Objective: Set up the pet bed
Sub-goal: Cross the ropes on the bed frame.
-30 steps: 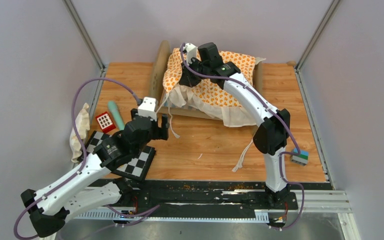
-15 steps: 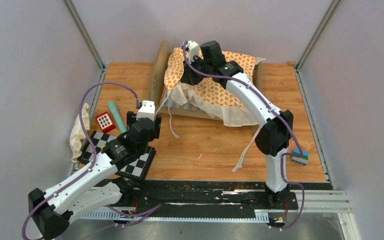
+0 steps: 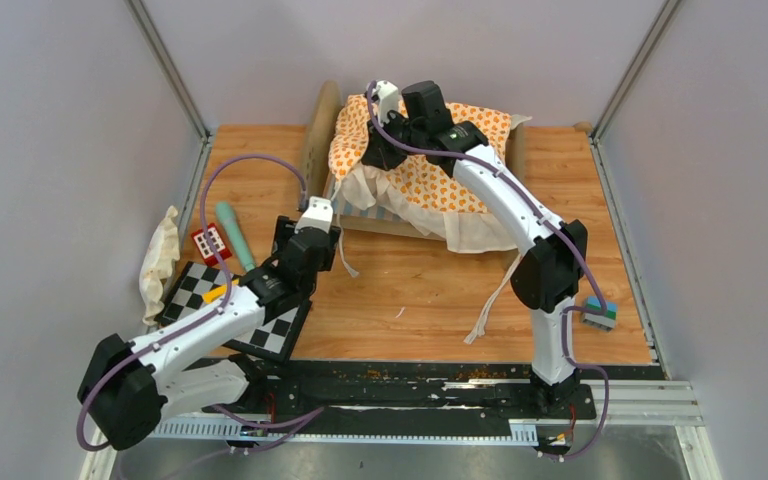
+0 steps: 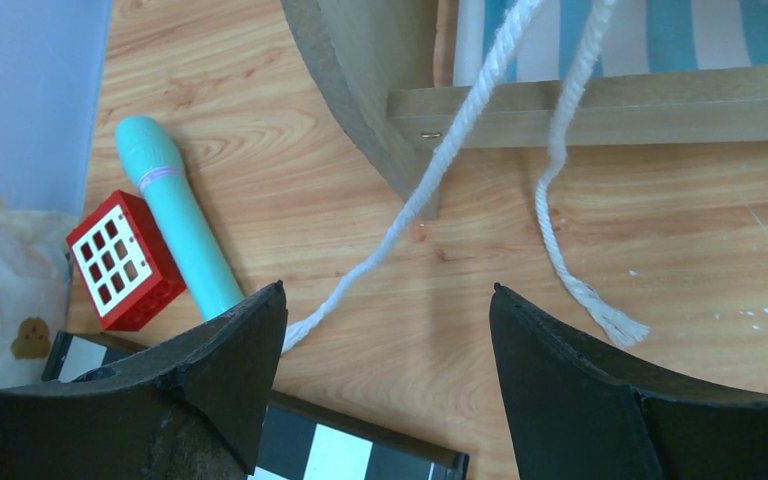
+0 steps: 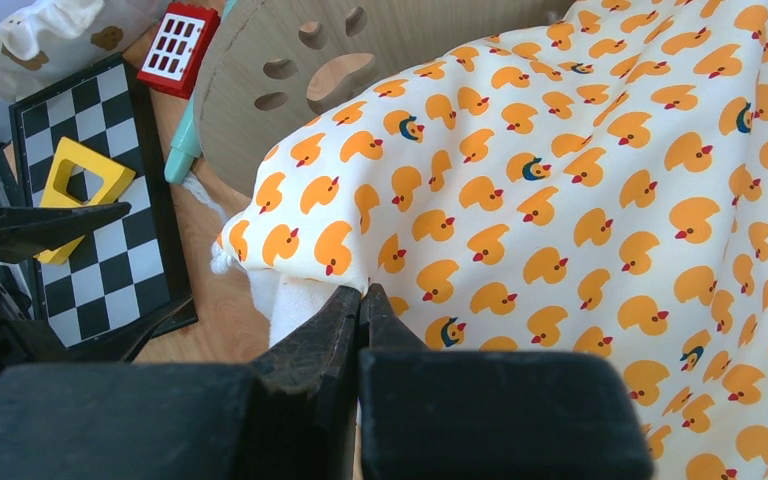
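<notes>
Orange duck-print cushion [image 5: 580, 200] pinched in closed right gripper [image 5: 360, 298] over light-wood striped pet bed [image 4: 600, 105]. Left gripper [image 4: 387, 292] agape above white rope ties [image 4: 457, 140], seven o'clock of bed; grasp one low.

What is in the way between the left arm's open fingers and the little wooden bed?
Only two white ties, hanging from the duck-print cushion, dangle across the gap between the left fingers and the pet bed. Apart from them, just bare wooden tabletop shows there.
</notes>
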Action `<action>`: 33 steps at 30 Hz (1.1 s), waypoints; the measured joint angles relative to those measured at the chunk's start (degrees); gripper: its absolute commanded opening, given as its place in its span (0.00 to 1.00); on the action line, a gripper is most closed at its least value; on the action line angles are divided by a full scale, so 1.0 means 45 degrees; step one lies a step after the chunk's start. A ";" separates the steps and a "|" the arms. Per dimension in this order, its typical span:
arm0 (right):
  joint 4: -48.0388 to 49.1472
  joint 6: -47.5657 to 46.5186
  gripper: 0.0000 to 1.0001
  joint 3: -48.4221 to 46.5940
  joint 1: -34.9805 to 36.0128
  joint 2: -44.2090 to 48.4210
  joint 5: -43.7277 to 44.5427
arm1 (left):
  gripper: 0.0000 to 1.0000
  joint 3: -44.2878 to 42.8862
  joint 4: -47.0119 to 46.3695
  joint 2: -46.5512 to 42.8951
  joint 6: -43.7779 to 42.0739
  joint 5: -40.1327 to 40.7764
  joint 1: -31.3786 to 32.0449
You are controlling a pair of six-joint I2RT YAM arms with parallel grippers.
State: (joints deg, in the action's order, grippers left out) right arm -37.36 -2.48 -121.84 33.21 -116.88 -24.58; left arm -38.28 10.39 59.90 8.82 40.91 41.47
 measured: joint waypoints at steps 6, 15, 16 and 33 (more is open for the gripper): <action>0.0000 0.0000 0.00 0.0000 -0.0010 0.0000 -0.0039 | 0.84 0.0029 -0.0957 0.1166 -0.0238 0.0903 -0.0189; 0.0000 0.0000 0.00 0.0000 -0.0010 0.0000 -0.0146 | 0.74 0.0257 -0.2501 0.2778 -0.0228 0.0923 -0.1710; 0.0000 0.0000 0.00 0.0000 -0.0010 0.0000 -0.0151 | 0.73 0.0262 -0.2637 0.2895 -0.0233 0.0801 -0.1797; -0.0029 0.0000 0.00 -0.0005 -0.0010 0.0000 -0.0238 | 0.64 0.0219 -0.3570 0.4454 0.0175 -0.2132 -0.2705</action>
State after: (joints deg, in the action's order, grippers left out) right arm -37.50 -2.48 -121.86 33.17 -116.88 -25.65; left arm -37.30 -5.67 79.94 9.61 31.31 29.30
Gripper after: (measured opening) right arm 0.010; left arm 0.653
